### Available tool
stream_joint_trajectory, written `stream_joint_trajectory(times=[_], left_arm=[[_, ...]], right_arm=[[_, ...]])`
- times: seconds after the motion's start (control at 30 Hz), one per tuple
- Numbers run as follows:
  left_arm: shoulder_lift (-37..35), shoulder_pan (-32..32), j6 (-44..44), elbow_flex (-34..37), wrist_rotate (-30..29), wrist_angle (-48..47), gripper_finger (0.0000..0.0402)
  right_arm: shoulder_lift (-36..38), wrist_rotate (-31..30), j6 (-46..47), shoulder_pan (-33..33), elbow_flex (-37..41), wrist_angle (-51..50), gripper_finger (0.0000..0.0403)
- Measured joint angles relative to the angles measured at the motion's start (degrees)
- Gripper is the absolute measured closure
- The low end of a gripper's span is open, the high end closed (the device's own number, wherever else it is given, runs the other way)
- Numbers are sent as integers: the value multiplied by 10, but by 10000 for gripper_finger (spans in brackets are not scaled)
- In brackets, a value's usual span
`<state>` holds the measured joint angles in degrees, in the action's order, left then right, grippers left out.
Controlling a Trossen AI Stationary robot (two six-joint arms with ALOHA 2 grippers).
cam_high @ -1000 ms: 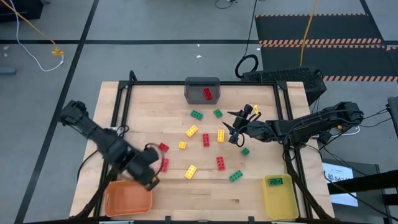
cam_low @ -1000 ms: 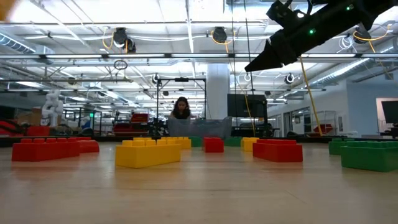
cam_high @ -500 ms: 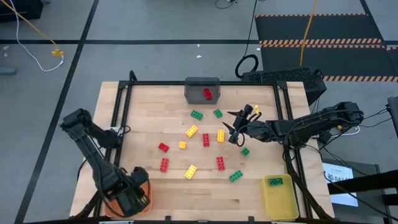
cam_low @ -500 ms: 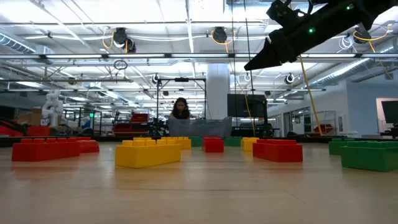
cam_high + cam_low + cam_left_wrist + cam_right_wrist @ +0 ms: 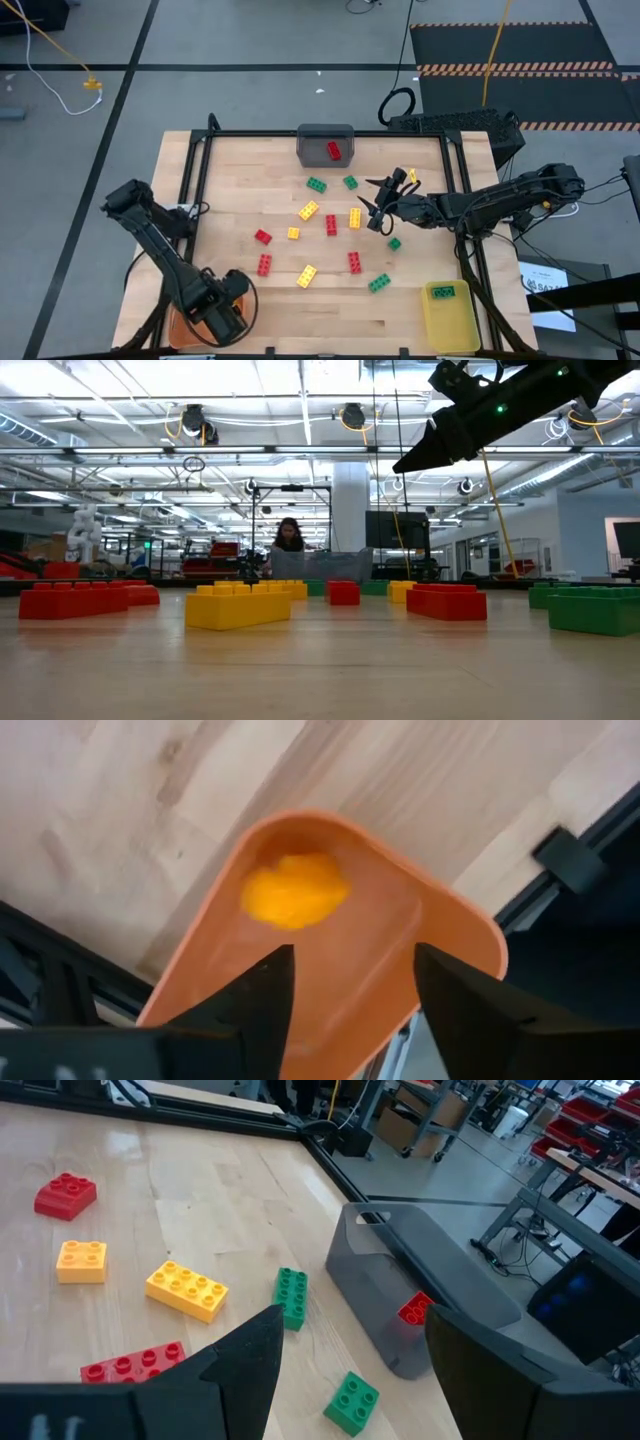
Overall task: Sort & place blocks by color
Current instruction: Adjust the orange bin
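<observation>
Your pale wooden counter [image 5: 240, 170] stood in an industrial hall. Counted loose blocks [image 5: 330, 224] mid-counter: four red, four yellow, four green. Left tool [image 5: 345, 995] spread above orange bin [image 5: 440, 920] at 7 o'clock; right tool [image 5: 378, 213] spread, empty.

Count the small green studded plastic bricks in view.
5 green bricks: two near the gray plastic bin, one beside the right gripper, one near the yellow plastic bin, one inside it. Arms may hide others.
</observation>
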<state>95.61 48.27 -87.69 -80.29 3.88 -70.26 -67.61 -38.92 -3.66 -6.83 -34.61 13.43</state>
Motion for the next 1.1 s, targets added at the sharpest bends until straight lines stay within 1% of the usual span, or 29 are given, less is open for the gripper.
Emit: stream_joint_trajectory(times=[0.13,0.2,0.27,0.43,0.47,0.57,0.63,0.77,0.9,0.97,1.1], left_arm=[[0,-2,12,0,7,-4,160],[0,-8,26,0,6,-24,149],[0,-16,41,0,-1,-66,143],[0,-47,69,0,-56,-189,140],[0,-53,72,0,-69,-201,140],[-2,-76,102,18,-100,-188,140],[-1,-87,116,36,-102,-179,140],[0,-110,165,97,-66,-126,140],[0,-111,185,139,-28,-95,140],[0,-110,187,151,-18,-55,140],[0,-102,188,152,-5,-23,140]], right_arm=[[0,0,0,0,0,0,170],[0,0,0,0,0,0,170],[0,1,0,0,0,0,170],[0,2,0,0,0,0,170],[0,2,0,0,0,0,170],[0,2,0,0,0,0,170],[0,2,0,0,0,0,170],[0,2,2,0,0,-4,170],[0,2,4,0,0,-6,170],[0,2,4,0,0,-6,170],[0,2,5,0,0,-6,170]])
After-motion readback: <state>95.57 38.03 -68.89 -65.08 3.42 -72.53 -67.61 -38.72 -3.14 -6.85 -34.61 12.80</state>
